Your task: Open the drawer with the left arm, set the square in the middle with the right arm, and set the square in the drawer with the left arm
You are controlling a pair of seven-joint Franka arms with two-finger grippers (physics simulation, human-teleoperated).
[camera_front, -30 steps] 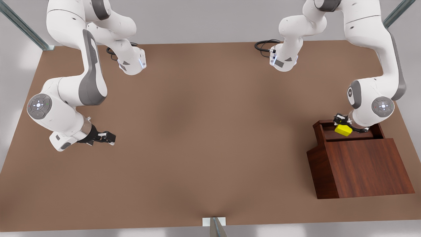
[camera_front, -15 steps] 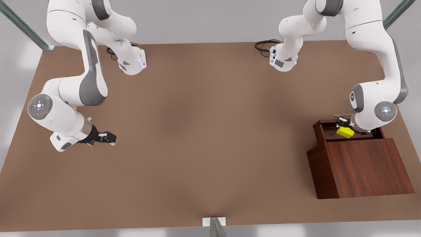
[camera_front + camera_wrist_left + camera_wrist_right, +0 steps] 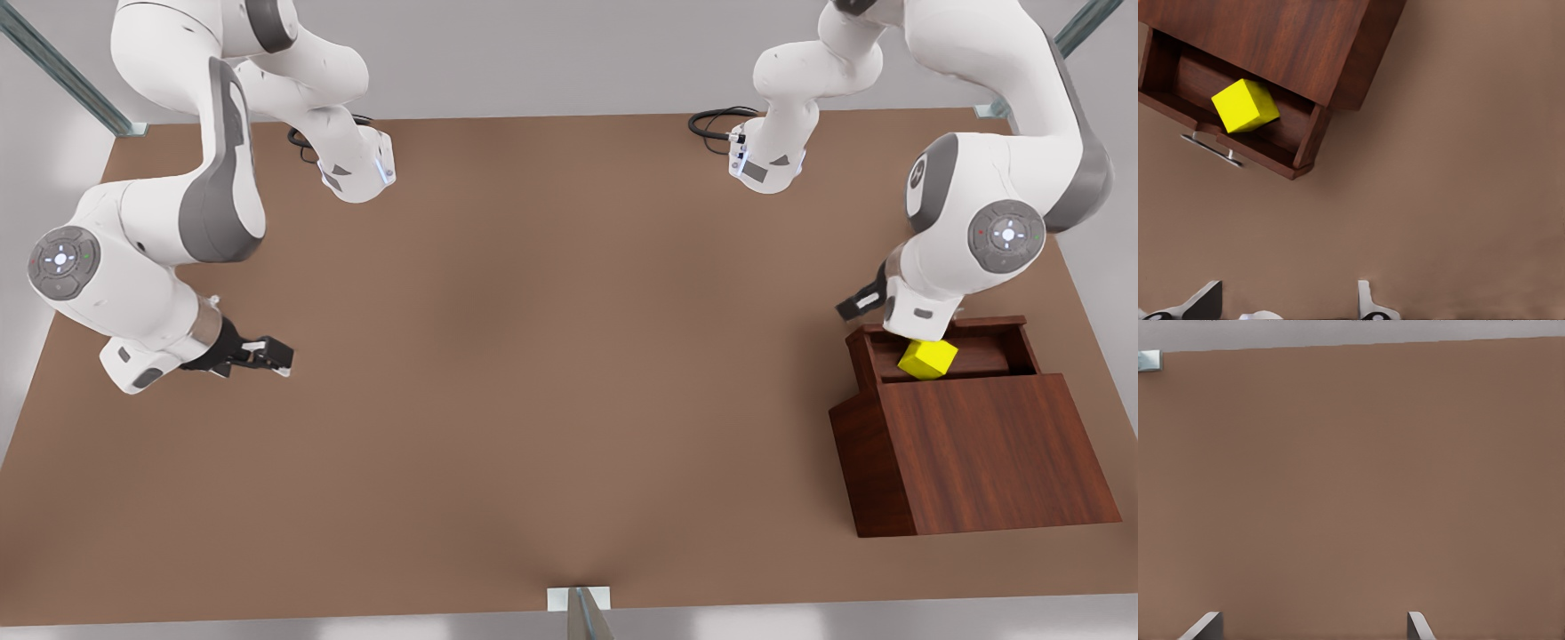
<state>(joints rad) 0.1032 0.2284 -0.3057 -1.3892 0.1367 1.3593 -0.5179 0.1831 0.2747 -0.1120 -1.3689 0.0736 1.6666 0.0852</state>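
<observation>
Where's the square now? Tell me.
The square lies in the open drawer at the front view's right, off to the side of the left gripper, untouched.

No writing, label, brand or number can be read anywhere here. The round grey caps on the arms' joints carry only tiny coloured dots and small white marks, too small to make out as signs.

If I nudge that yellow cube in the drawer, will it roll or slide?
The square has flat faces, so it should probably slide, not roll. It looks rigid. It seems tilted against the drawer wall and may settle flat when touched.
</observation>
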